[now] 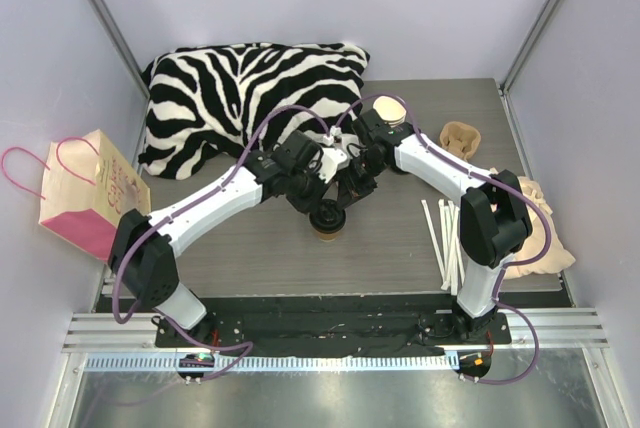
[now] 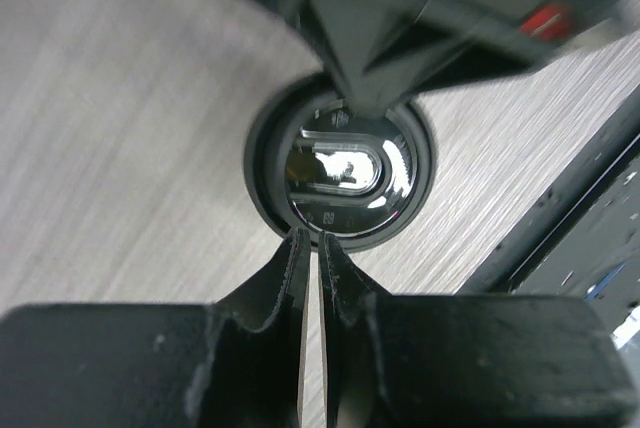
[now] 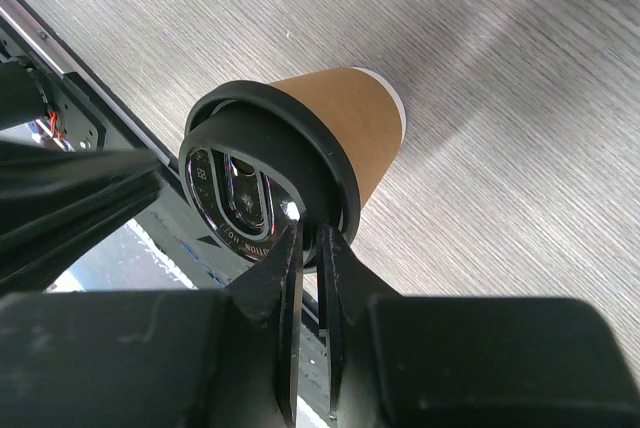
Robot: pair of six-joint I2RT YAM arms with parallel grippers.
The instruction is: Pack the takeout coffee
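The takeout coffee [image 1: 329, 222], a brown paper cup with a black lid, stands upright mid-table. In the right wrist view the cup [image 3: 345, 133] shows its brown side and glossy lid. My right gripper [image 1: 352, 191] [image 3: 311, 236] is closed on the near rim of the lid, one finger inside the rim and one outside. My left gripper [image 1: 308, 191] [image 2: 311, 238] is shut with only a thin slit between its fingers, its tips at the near edge of the lid [image 2: 340, 163]; whether they touch it I cannot tell.
A zebra-print pillow [image 1: 240, 98] lies at the back. A pink-and-tan paper bag [image 1: 90, 193] stands at the left edge. A lidless cup [image 1: 391, 108], a brown holder [image 1: 461, 136], white sticks [image 1: 445, 240] and a beige cloth [image 1: 540, 233] are on the right.
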